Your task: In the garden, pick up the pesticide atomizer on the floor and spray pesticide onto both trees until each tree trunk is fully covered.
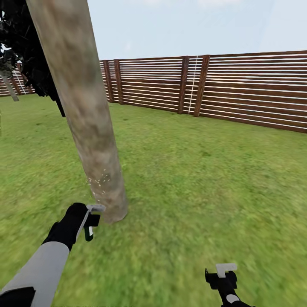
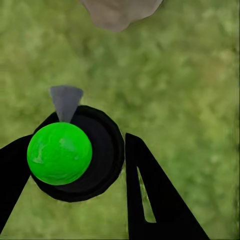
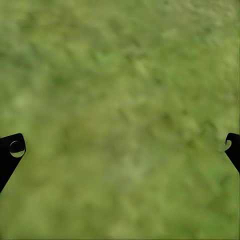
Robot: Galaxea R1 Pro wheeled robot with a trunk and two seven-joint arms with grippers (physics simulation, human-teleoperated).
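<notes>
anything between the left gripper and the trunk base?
Only a short strip of grass and a few pale spray specks near the tree trunk. In the head view, the left gripper holds the atomizer beside it.

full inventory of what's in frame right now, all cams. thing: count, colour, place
tree trunk: 1, mottled grey-brown, left of centre in the head view, leaning, base on the lawn; small pale specks low on it
pesticide atomizer: 1, bright green ball in a black ring with a grey nozzle, between the left hand's fingers, nozzle towards the trunk base
lawn: 1, green, all around
fence: 1, brown horizontal slats, along the back
dark tree: 1, near-black, far left behind the trunk
sky: pale blue, above the fence
left hand: 1, black, beside the trunk base, shut on the atomizer
right hand: 1, black, low right over grass, open, empty
</notes>
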